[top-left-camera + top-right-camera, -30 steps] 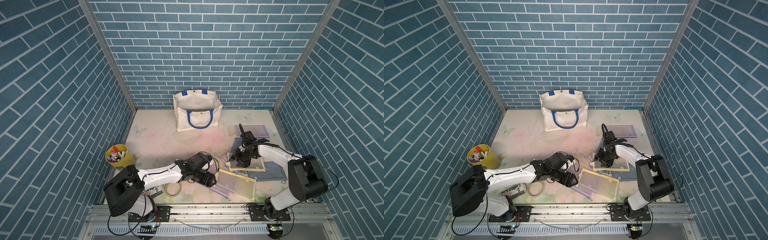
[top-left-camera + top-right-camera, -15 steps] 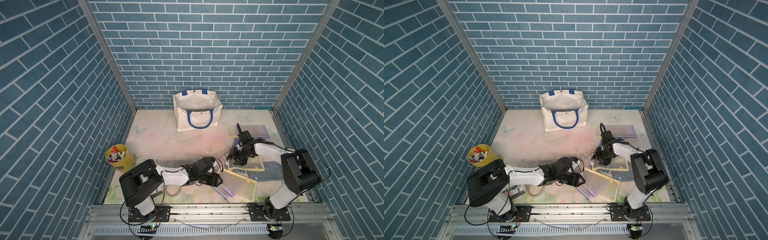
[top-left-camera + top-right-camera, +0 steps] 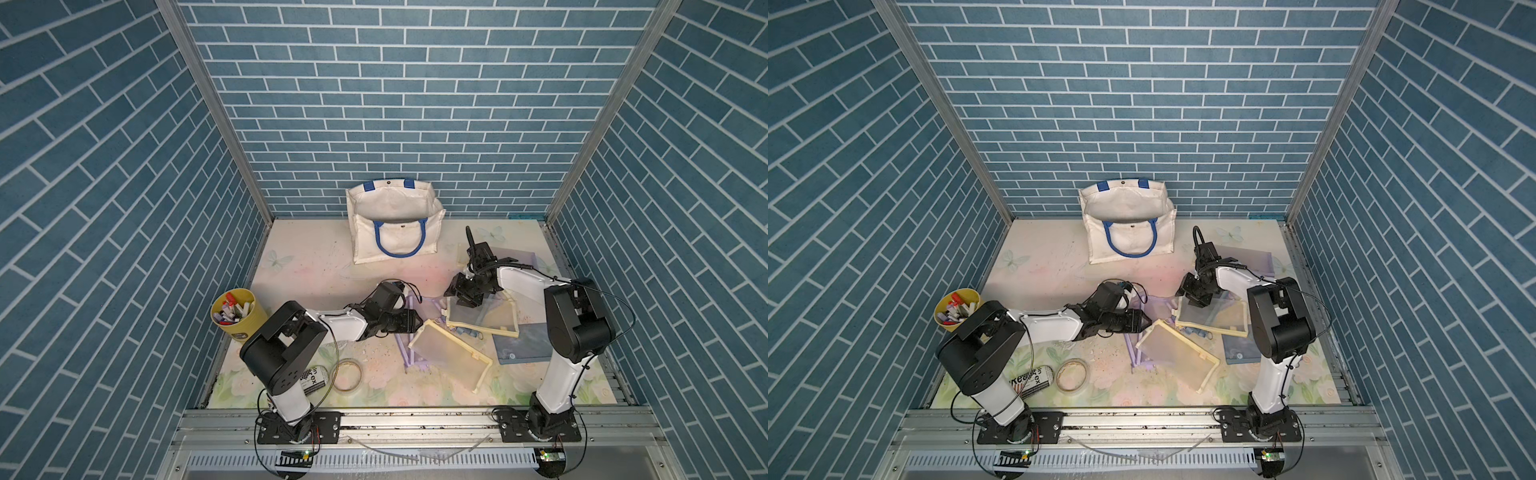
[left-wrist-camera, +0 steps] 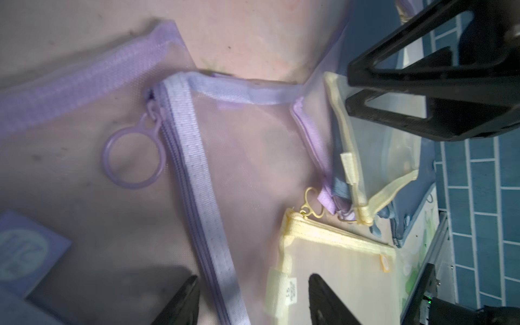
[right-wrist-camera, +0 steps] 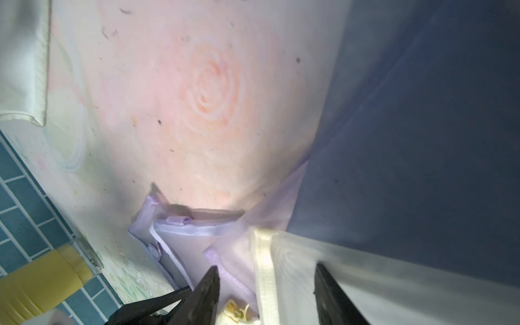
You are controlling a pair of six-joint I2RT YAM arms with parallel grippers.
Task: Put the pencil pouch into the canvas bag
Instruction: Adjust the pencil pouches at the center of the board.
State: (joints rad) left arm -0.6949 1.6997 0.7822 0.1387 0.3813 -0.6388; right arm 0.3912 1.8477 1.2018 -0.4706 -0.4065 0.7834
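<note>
Left jaws: apart, gripping nothing, astride zipper band of purple pouch (image 4: pixel 253 157).
Right jaws: apart, astride edge of yellow pouch (image 5: pixel 266 261); no grip seen.
Bag (image 3: pixel 365 241): upright, mouth open, well beyond both jaws.

White shell links are noted between bulky black joint housings (image 3: pixel 577 328) on the left arm (image 3: pixel 345 326) and right arm (image 3: pixel 521 276), with thin black cables (image 3: pixel 511 262) looped alongside, black screw-fastened base plates (image 3: pixel 328 427), and black tapered fingers (image 4: pixel 329 306) on the left gripper (image 4: pixel 253 275) and right gripper (image 5: pixel 267 266).
</note>
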